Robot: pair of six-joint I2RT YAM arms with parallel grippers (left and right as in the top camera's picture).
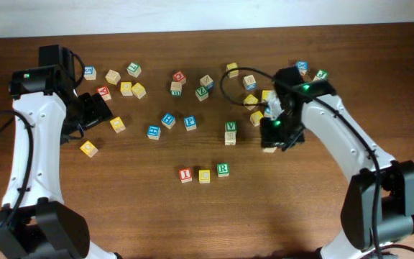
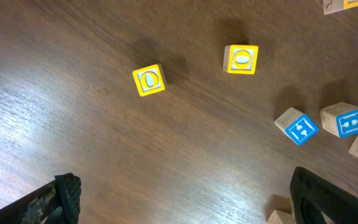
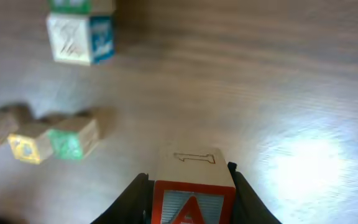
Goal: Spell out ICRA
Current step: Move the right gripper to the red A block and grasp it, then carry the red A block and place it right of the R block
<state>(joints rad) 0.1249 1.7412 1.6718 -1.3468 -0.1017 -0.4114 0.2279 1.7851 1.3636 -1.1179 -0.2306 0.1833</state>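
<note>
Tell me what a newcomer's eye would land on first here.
First comes the tidy row of I cube, C cube and R cube at mid-table on the robot's side, apart from the other cubes scattered farther back. Next comes the right tool, shut on the A cube, to the right of that row and beyond it.

Dark brown wooden table (image 1: 157,216) with fine straight grain, pale strip (image 1: 192,14) beyond its far edge, wall or floor unclear, bright glare patch (image 3: 309,162) on the wood just right of the right gripper (image 3: 191,190)
</note>
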